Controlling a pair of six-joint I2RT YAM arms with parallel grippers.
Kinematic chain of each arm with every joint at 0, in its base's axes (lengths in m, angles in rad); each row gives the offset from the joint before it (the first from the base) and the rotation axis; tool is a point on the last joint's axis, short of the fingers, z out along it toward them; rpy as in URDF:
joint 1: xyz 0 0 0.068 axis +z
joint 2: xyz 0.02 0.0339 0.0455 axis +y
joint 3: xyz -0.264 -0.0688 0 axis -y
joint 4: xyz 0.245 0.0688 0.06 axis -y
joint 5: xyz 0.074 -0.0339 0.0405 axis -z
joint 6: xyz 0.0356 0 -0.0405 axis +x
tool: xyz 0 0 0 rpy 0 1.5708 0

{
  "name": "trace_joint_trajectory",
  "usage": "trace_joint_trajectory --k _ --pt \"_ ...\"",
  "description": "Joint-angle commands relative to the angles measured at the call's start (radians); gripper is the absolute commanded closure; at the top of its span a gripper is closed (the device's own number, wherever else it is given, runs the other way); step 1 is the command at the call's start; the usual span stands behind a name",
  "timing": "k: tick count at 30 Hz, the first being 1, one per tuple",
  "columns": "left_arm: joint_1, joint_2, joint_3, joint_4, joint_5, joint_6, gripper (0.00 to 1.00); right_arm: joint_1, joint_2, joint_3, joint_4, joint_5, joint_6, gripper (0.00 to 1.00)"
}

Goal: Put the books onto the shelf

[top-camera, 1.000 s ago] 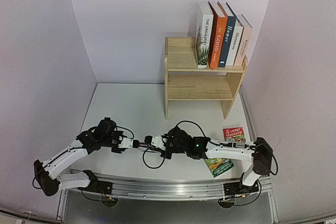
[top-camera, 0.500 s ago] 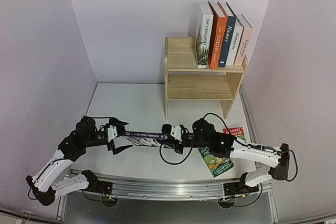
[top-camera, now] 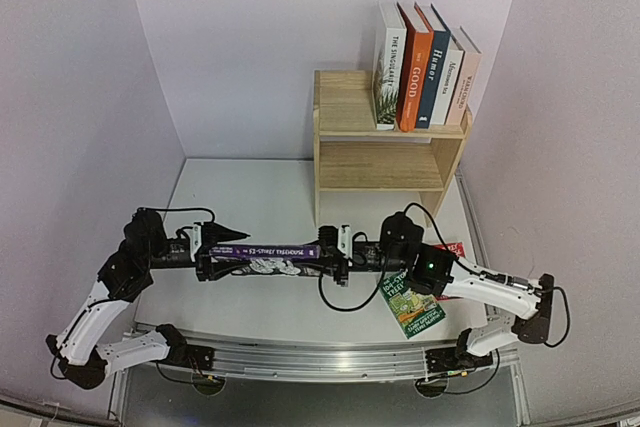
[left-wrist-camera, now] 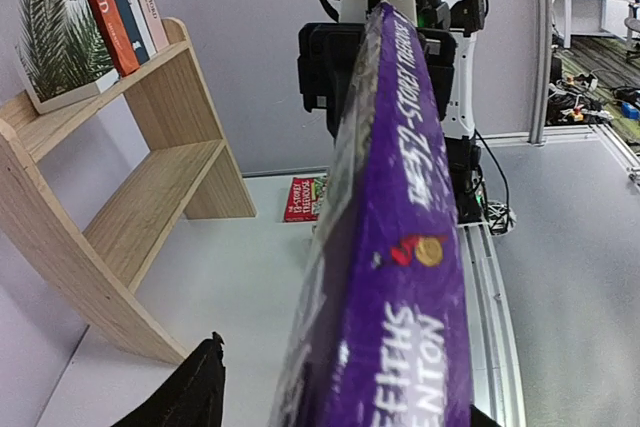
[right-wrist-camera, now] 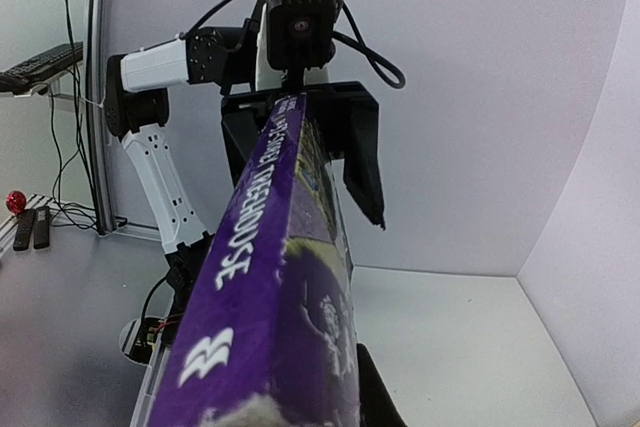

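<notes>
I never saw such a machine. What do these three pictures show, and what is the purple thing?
Two robot arms are bolted at the near edge of a table. One picture looks down from above; the other two come from a camera on each wrist. The right hand grips one end of a purple book; the left hand stands open around the other end, not touching on one side. On the table stands a wooden shelf with five books on top. A green book and a red book lie by the right arm.
</notes>
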Motion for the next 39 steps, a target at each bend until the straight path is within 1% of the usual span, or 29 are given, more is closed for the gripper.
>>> trace_joint_trajectory --k 1,2,3,5,6,7,8,11,13,14,15,16,18,22,25,31,35,37,39 --pt "0.000 0.015 0.058 -0.025 0.045 0.006 0.47 -0.028 -0.013 0.038 0.202 -0.074 0.047 1.00" --pt "0.000 0.019 0.064 -0.032 0.048 0.009 0.52 -0.033 -0.012 0.041 0.205 -0.082 0.057 1.00" --pt "0.000 0.022 0.071 -0.035 0.050 0.011 0.59 -0.037 -0.009 0.044 0.205 -0.090 0.064 1.00" --pt "0.000 0.029 0.082 -0.041 0.047 0.021 0.87 -0.040 0.000 0.057 0.199 -0.097 0.069 1.00" --pt "-0.001 0.032 0.085 -0.042 0.034 0.025 0.95 -0.039 0.002 0.061 0.182 -0.083 0.063 1.00" --pt "-0.001 0.036 0.089 -0.046 0.016 0.032 1.00 -0.039 0.002 0.066 0.155 -0.061 0.056 0.98" --pt "0.000 0.042 0.093 -0.059 -0.013 0.046 1.00 -0.040 0.000 0.072 0.112 -0.022 0.047 0.93" --pt "0.000 0.048 0.068 -0.122 -0.167 0.143 1.00 -0.040 -0.017 0.078 -0.041 0.146 0.017 0.52" --pt "0.001 0.036 0.016 -0.125 -0.306 0.255 1.00 -0.038 -0.027 0.078 -0.167 0.238 -0.001 0.25" --pt "0.000 0.026 -0.015 -0.118 -0.355 0.311 1.00 -0.037 -0.029 0.078 -0.211 0.281 -0.009 0.19" --pt "0.000 0.022 -0.039 -0.121 -0.395 0.369 1.00 -0.035 -0.030 0.078 -0.244 0.319 -0.024 0.16" --pt "-0.001 0.023 -0.054 -0.128 -0.426 0.414 1.00 -0.028 -0.028 0.080 -0.272 0.355 -0.046 0.15" --pt "0.000 0.042 -0.055 -0.145 -0.463 0.444 1.00 -0.006 -0.006 0.105 -0.325 0.394 -0.099 0.15" --pt "-0.001 0.094 -0.010 -0.213 -0.449 0.471 1.00 0.046 0.114 0.225 -0.441 0.438 -0.216 0.16" --pt "-0.001 0.108 -0.002 -0.219 -0.438 0.483 1.00 0.058 0.189 0.292 -0.449 0.438 -0.269 0.17" --pt "0.000 0.115 0.009 -0.245 -0.435 0.489 1.00 0.059 0.286 0.367 -0.493 0.356 -0.288 0.17" --pt "-0.001 0.118 0.014 -0.245 -0.419 0.489 1.00 0.059 0.344 0.393 -0.526 0.345 -0.290 0.18" --pt "-0.001 0.122 0.017 -0.245 -0.414 0.488 1.00 0.059 0.368 0.398 -0.528 0.362 -0.290 0.21" --pt "-0.001 0.124 0.020 -0.241 -0.408 0.484 1.00 0.059 0.391 0.406 -0.529 0.386 -0.281 0.27"
